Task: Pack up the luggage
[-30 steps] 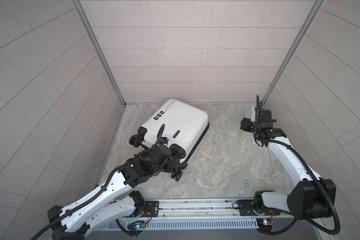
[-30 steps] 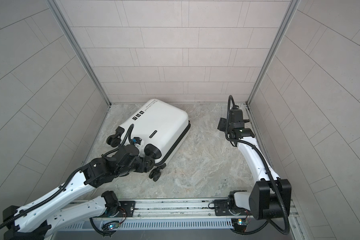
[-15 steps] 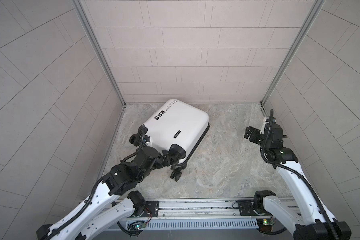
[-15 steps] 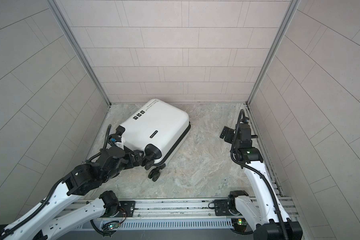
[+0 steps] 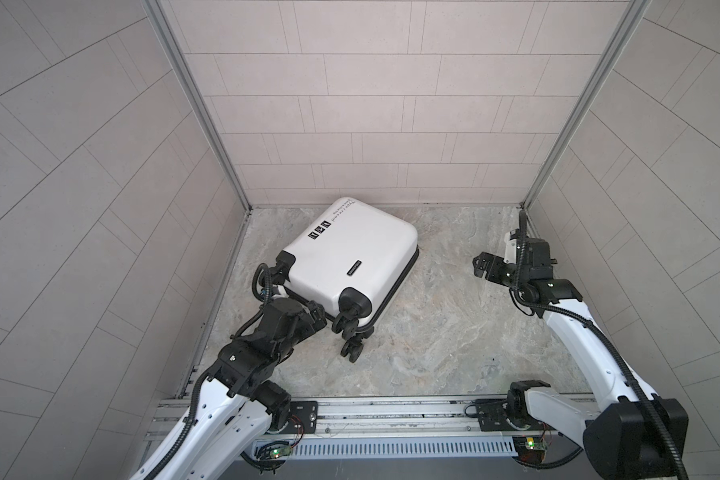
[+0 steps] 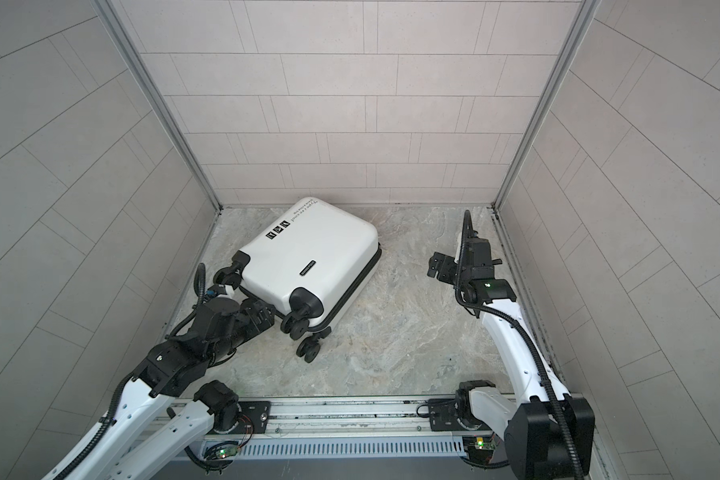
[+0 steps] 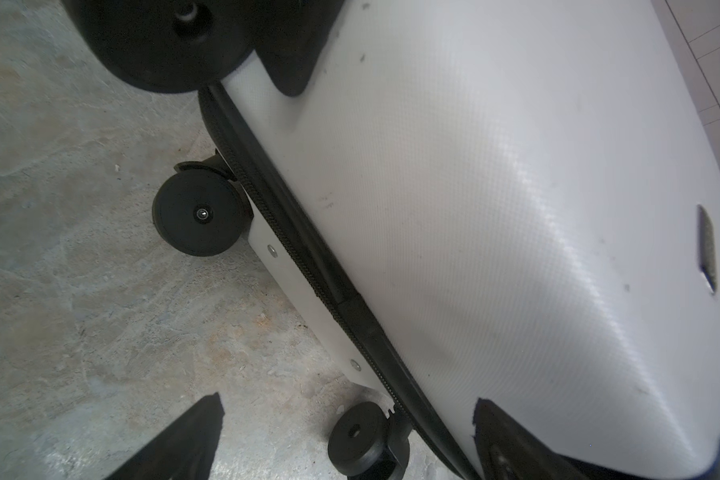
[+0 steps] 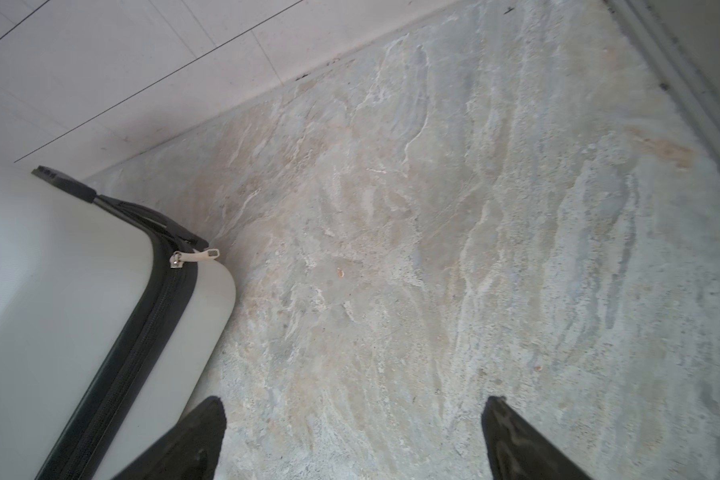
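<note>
The fingers [image 7: 202,432] of the left gripper [image 7: 348,419] stand wide apart and hold nothing. In the left wrist view one finger is over the bare floor [image 7: 80,291] and the other is in front of the white shell of the luggage [image 7: 474,208], close to its lower corner; I cannot tell if it touches. Between the two fingers, farther off, one black wheel [image 7: 364,442] shows, and another wheel [image 7: 200,218] sits beside the black zipper band [image 7: 308,266]. In both top views this gripper [image 5: 316,316] [image 6: 262,318] is just beside the wheel end of the luggage.

The fingers [image 8: 208,428] of the right gripper [image 8: 354,419] are also wide apart, with only floor between them. This gripper [image 5: 485,266] [image 6: 438,266] hangs well apart from the luggage, near the right wall. Its wrist view shows one rounded corner of the luggage [image 8: 59,291] with a pale zipper pull [image 8: 196,257] on the band.

The luggage [image 5: 350,257] [image 6: 308,257] is closed and lies flat on the floor, in the back left part, turned diagonally. One corner is near the back wall, and the wheels [image 5: 352,347] point toward the left arm.
</note>
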You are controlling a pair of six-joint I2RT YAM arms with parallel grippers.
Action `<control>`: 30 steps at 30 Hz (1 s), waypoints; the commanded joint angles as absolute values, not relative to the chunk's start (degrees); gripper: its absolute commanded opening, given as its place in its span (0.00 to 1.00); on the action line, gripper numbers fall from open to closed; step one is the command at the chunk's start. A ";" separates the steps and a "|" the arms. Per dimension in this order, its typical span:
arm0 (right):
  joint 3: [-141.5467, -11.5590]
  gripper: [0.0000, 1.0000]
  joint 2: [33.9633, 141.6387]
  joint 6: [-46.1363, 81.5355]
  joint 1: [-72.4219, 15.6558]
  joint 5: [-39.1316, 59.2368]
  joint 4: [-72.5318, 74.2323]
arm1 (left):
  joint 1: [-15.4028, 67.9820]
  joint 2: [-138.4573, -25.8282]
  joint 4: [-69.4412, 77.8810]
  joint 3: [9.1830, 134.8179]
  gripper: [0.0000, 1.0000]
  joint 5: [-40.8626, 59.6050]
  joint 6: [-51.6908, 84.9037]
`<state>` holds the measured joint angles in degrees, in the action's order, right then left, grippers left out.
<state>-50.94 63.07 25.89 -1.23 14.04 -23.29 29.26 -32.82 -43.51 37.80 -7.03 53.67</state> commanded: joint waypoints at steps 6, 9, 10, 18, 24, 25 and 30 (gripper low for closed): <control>-53.97 0.99 69.09 28.91 -4.57 22.21 -16.17 | 27.88 -35.69 -36.09 36.66 1.00 -5.59 54.84; -56.97 1.00 72.81 30.10 -5.84 23.38 -13.61 | 27.82 -37.04 -34.23 36.65 1.00 -4.65 54.85; -58.23 1.00 74.48 30.67 -6.25 24.29 -12.56 | 27.72 -37.41 -33.93 36.74 1.00 -4.57 54.84; -73.02 0.99 90.63 33.10 -9.51 27.13 -8.35 | 27.25 -37.79 -31.66 36.44 1.00 -4.92 54.78; -86.05 0.99 105.19 36.70 -10.02 31.87 -5.45 | 27.03 -36.66 -35.30 39.96 1.00 -4.99 53.42; -88.25 0.99 107.54 36.75 -10.25 32.35 -5.60 | 26.90 -36.37 -36.68 40.82 1.00 -5.15 53.18; -97.13 0.99 115.35 36.74 -10.85 33.25 -7.07 | 26.71 -34.81 -40.14 42.24 1.00 -5.67 52.83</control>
